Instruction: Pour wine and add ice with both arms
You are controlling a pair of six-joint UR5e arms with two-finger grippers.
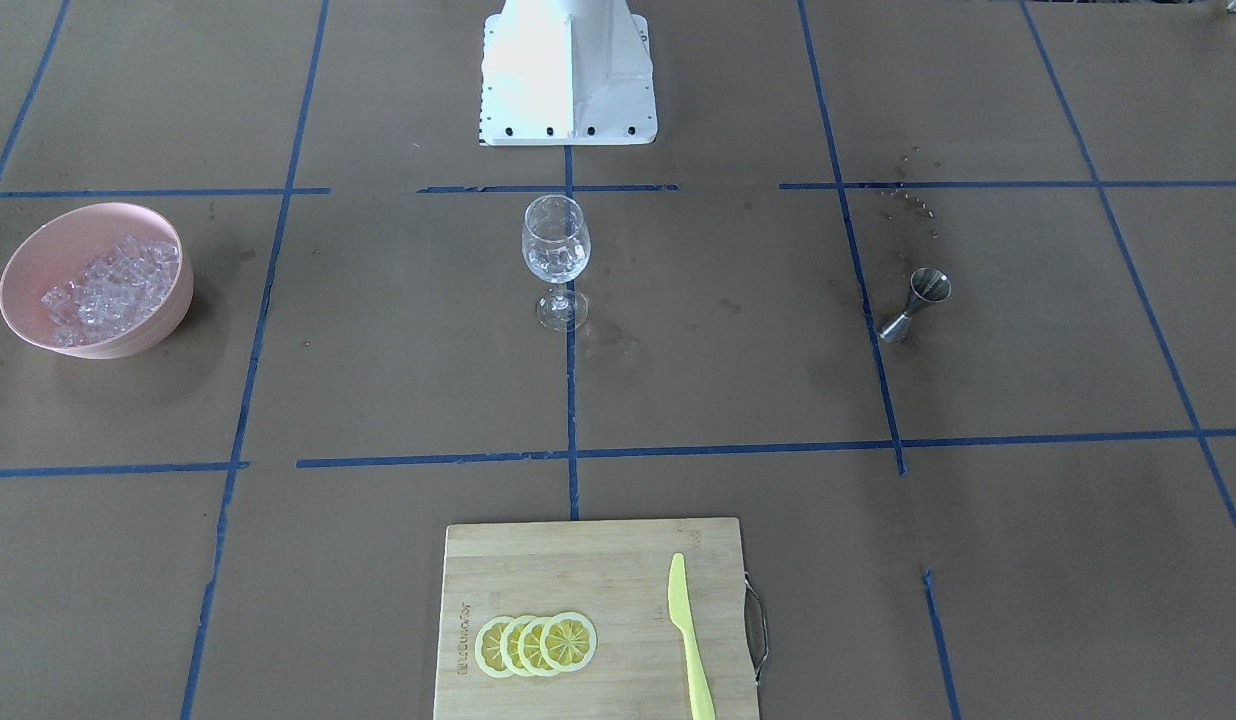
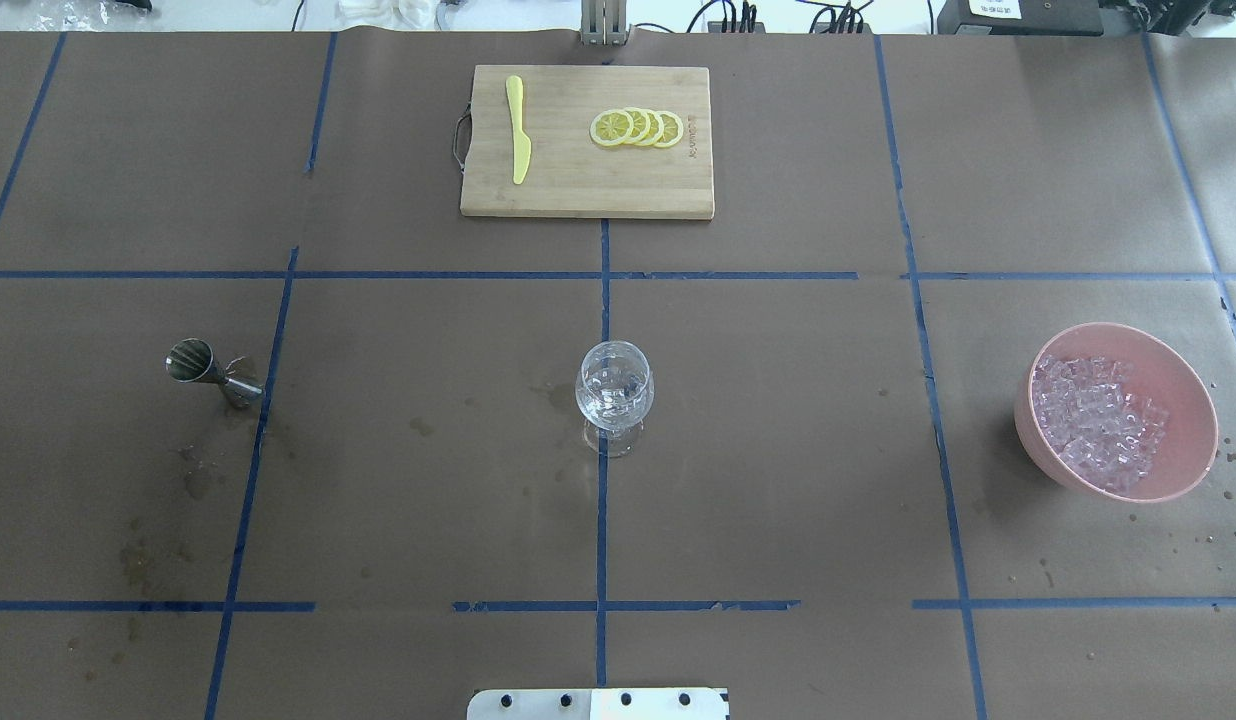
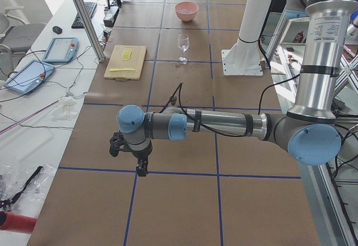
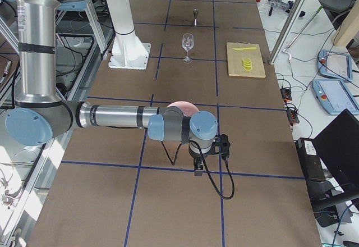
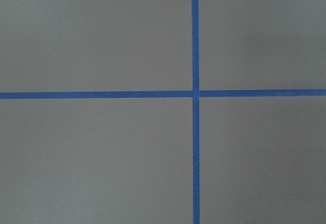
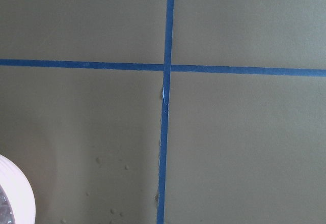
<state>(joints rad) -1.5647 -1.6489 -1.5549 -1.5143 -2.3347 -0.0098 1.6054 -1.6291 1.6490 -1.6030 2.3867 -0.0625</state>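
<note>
1. We are finding the ice (image 1: 108, 285) heaped in a pink bowl (image 1: 33, 245), well apart from the wine glass (image 1: 555, 240) on the robot's right side of it. Whether the glints inside the glass are cubes or reflections, we cannot tell.
2. A steel jigger (image 1: 916, 303) is standing well apart from the glass on the robot's left side, with damp spots (image 1: 913, 200) dotting the brown paper (image 1: 728, 380) around it. We are seeing no bottle.
3. Beyond the glass from the white base (image 1: 568, 70), a bamboo cutting board (image 1: 578, 560) is carrying four overlapping lemon slices (image 1: 538, 643) and a yellow-green plastic knife (image 1: 688, 640).
4. Both arms (image 3: 224, 124) are hanging far from the glass. The left gripper (image 3: 140, 166) is hovering farther out than the jigger, and the right gripper (image 4: 197, 168) farther out than the bowl. Only the side views are showing them, so we cannot tell whether either is open or closed.
5. We are judging that both reaches are yet to come.
   - The glass is top-heavy on a thin stem, so a nudge from either arm converging on it could tip it.
   - The cubes are small and slick, so they could squirt from the fingers and scatter.
   - The narrow-waisted jigger could twist in a grip and spill.
6. Lettering (image 1: 465, 640) is running along the board's edge beside the lemons, too blurred for us to read.
</note>
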